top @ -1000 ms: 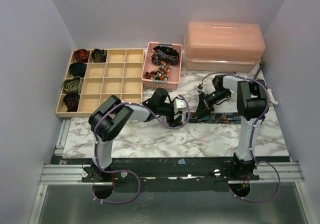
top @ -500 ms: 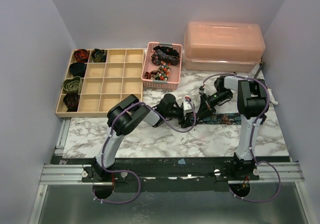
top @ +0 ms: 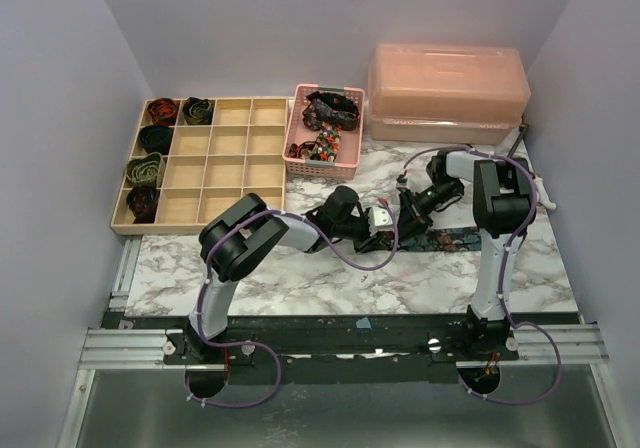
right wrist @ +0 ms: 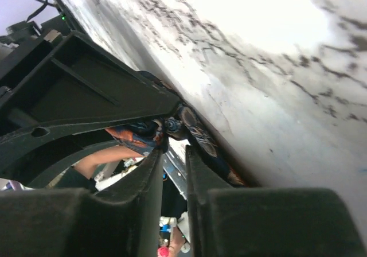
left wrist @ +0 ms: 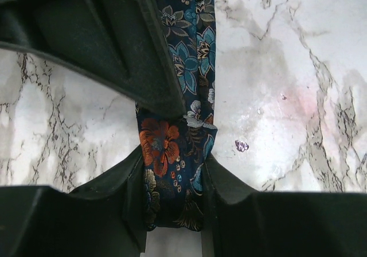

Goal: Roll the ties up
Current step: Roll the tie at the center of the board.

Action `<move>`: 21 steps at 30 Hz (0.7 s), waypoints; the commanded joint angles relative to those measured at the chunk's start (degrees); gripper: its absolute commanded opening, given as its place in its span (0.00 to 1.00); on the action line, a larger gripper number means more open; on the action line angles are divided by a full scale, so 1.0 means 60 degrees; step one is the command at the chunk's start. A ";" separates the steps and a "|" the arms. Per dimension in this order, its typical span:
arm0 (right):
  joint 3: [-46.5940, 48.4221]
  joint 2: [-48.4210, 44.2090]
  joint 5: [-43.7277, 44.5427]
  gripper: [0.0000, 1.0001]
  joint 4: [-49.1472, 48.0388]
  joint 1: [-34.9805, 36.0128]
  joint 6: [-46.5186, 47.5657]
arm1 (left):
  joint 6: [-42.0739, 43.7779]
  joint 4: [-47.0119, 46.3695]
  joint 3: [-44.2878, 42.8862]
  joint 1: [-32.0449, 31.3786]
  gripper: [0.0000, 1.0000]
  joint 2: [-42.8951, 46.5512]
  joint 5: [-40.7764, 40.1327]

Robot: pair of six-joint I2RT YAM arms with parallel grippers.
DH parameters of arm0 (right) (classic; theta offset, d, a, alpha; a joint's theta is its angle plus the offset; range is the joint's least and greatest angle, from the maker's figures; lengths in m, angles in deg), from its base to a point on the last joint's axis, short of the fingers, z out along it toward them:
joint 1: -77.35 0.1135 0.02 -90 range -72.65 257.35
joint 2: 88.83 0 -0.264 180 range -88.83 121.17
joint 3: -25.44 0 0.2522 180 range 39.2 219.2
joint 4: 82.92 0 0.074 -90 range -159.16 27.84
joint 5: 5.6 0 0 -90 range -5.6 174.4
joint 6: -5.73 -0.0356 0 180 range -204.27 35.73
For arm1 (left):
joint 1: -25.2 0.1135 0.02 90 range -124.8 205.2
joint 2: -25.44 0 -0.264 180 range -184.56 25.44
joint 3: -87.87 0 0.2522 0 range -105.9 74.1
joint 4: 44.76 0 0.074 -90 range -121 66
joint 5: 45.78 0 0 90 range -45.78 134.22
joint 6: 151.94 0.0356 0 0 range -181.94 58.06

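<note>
The floral tie [top: 455, 237] lies flat on the marble table [top: 300, 273], in its right half and about midway between the near and far edges. Its long axis runs parallel to the near edge. One end sits under the two grippers near the table's middle, and the free length stretches from there toward the right edge.

The left gripper [top: 383, 226] reaches across from its own side to that inner end. In the left wrist view the left gripper [left wrist: 174, 159] is clenched on the tie [left wrist: 178, 148], with a finger against each edge of the fabric and no gap showing.

The right gripper [top: 408, 216] meets it from the far right, just beside it. In the right wrist view the right gripper [right wrist: 174, 151] has its fingers drawn nearly together with a slim gap between them. Bunched tie fabric [right wrist: 195, 136] sits at their tips, but I cannot tell whether they actually pinch it.

The rolling looks to be only starting, since most of the strip lies uncoiled. The coming move turns on direction. All the loose length lies rightward of both tools, so the coil has to travel along that axis toward the right edge, the side the right arm's base stands on.

Coiled ties [top: 150, 168] sit in the compartment tray [top: 225, 143] at the far left corner. More ties lie in the pink basket [top: 297, 158] by the far edge.
</note>
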 commanded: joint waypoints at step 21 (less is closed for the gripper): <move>0.0377 -0.0575 -0.0998 0.51 0.0758 -0.0516 0.0837 | 0.1252 0.6828 -0.1466 -0.0219 0.06 -0.0241 -0.2174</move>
